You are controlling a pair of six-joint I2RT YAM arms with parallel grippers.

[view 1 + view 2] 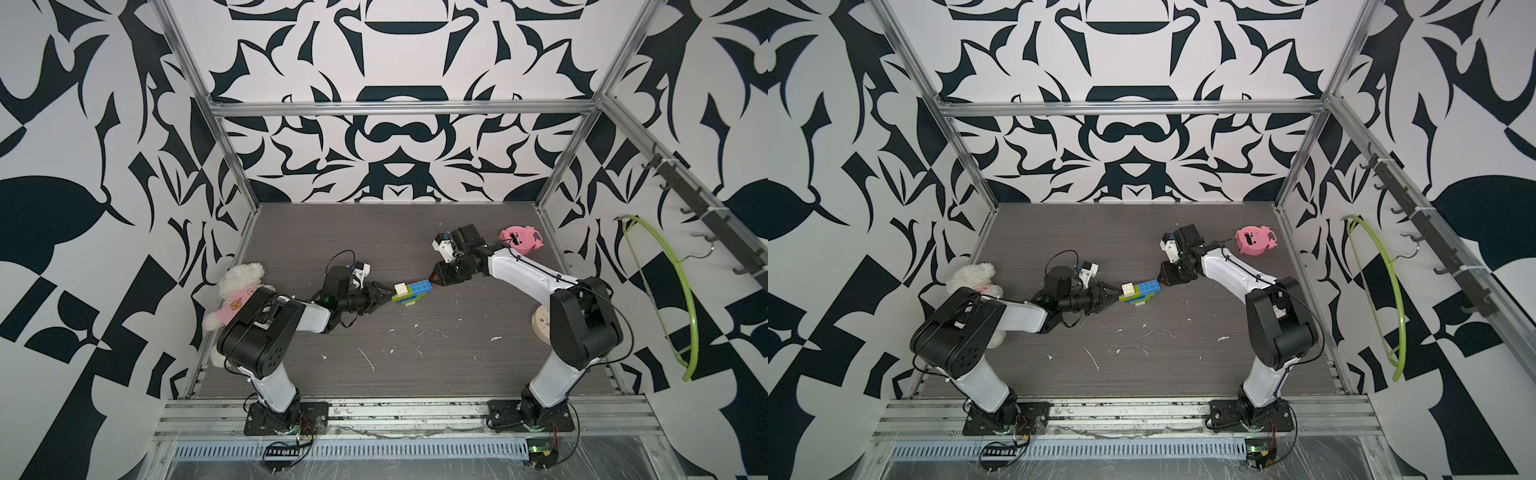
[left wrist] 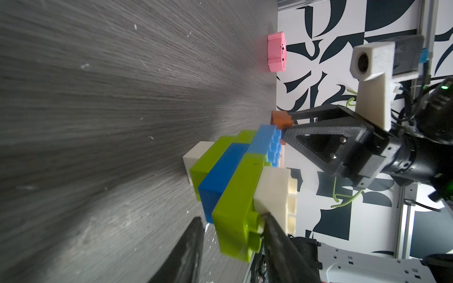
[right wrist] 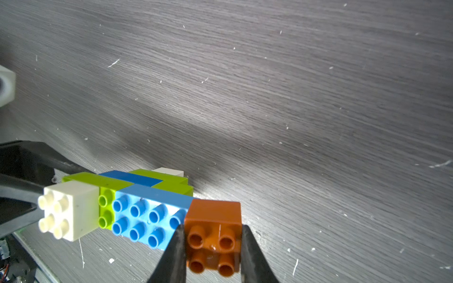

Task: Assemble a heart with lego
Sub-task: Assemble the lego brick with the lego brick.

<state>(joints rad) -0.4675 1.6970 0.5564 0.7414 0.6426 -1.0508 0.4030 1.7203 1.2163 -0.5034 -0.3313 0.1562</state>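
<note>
Seemingly fitting the last brick; right gripper clamps the orange brick against the heart, mid-surface; left gripper straddles its lime brick, grip unclear; next, press squarely.

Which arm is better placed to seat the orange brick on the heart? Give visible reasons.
Right. The right fingers are shut on the orange brick, held beside the blue brick of the heart. The left fingers merely straddle the heart's lime green end, better for bracing.
</note>
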